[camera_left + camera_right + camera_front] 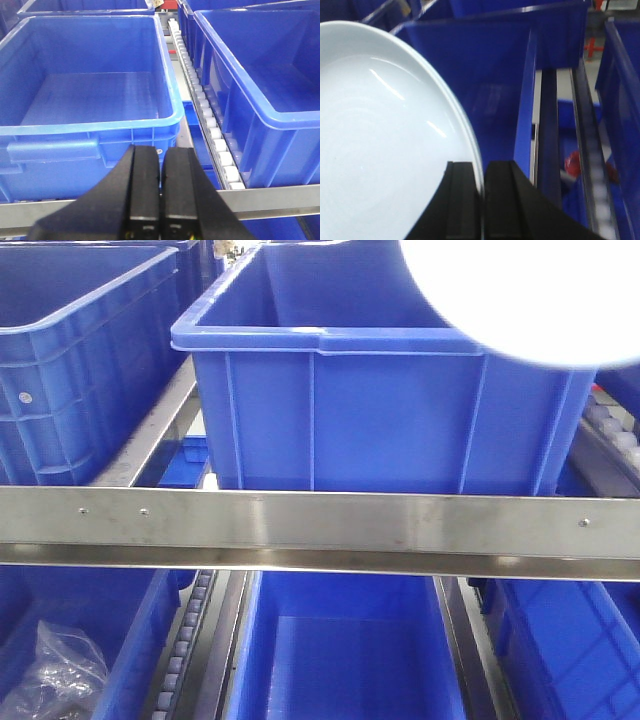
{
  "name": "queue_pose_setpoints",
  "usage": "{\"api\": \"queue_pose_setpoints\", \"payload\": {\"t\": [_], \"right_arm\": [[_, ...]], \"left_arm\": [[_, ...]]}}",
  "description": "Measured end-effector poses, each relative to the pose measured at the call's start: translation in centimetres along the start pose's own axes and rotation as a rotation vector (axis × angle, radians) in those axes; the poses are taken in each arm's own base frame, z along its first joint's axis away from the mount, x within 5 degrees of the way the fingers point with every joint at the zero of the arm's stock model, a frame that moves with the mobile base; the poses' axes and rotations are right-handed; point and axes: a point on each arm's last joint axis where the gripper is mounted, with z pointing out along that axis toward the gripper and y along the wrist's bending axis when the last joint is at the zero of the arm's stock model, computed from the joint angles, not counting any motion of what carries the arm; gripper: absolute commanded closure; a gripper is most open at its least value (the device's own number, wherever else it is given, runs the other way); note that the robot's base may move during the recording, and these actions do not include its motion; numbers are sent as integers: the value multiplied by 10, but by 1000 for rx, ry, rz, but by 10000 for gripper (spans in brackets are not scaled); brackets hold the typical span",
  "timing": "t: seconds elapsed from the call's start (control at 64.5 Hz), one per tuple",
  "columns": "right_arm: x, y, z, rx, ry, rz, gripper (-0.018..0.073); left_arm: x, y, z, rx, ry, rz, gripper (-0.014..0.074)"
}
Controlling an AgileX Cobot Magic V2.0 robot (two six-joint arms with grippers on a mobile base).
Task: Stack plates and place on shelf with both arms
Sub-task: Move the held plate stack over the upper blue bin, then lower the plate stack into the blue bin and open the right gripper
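Observation:
A pale bluish-white plate (385,140) fills the left of the right wrist view, held on edge. My right gripper (482,172) is shut on its rim, one finger on each face. Whether it is one plate or a stack, I cannot tell. In the front view the same plate (520,290) shows as a bright blur at the top right, above a blue crate (380,390). The shelf's steel front rail (320,525) crosses that view. My left gripper (161,165) is shut with nothing between its fingers, hovering before the shelf rail (280,197).
Blue plastic crates fill the shelf: one open crate (85,85) ahead of the left gripper, another (260,75) to its right, with a white roller track (205,105) between them. Lower crates (340,650) sit under the rail; a clear plastic bag (50,675) lies in one.

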Motion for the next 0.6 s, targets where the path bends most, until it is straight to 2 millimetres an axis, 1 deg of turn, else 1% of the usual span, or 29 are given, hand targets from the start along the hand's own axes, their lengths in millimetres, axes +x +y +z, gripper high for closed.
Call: {"api": "queue_pose_setpoints", "payload": {"t": [0.109, 0.124, 0.248, 0.295, 0.31, 0.372, 0.45, 0.527, 0.605], "right_arm": [[-23, 3, 39, 2, -29, 0, 501], [-29, 3, 44, 1, -38, 0, 500], [-38, 9, 91, -10, -16, -1, 499], [-36, 12, 111, -18, 2, -2, 499], [-32, 14, 118, -21, 18, -3, 499], [-27, 19, 138, -33, 39, -5, 499], [-13, 24, 161, -43, 86, -9, 495], [-3, 25, 173, -44, 120, -10, 453], [3, 25, 176, -43, 140, -11, 346]], "left_arm": [[0, 0, 0, 0, 0, 0, 514], [0, 0, 0, 0, 0, 0, 514], [0, 0, 0, 0, 0, 0, 514], [0, 0, 0, 0, 0, 0, 514], [0, 0, 0, 0, 0, 0, 514], [0, 0, 0, 0, 0, 0, 514], [0, 0, 0, 0, 0, 0, 514], [0, 0, 0, 0, 0, 0, 514], [0, 0, 0, 0, 0, 0, 514]]}}
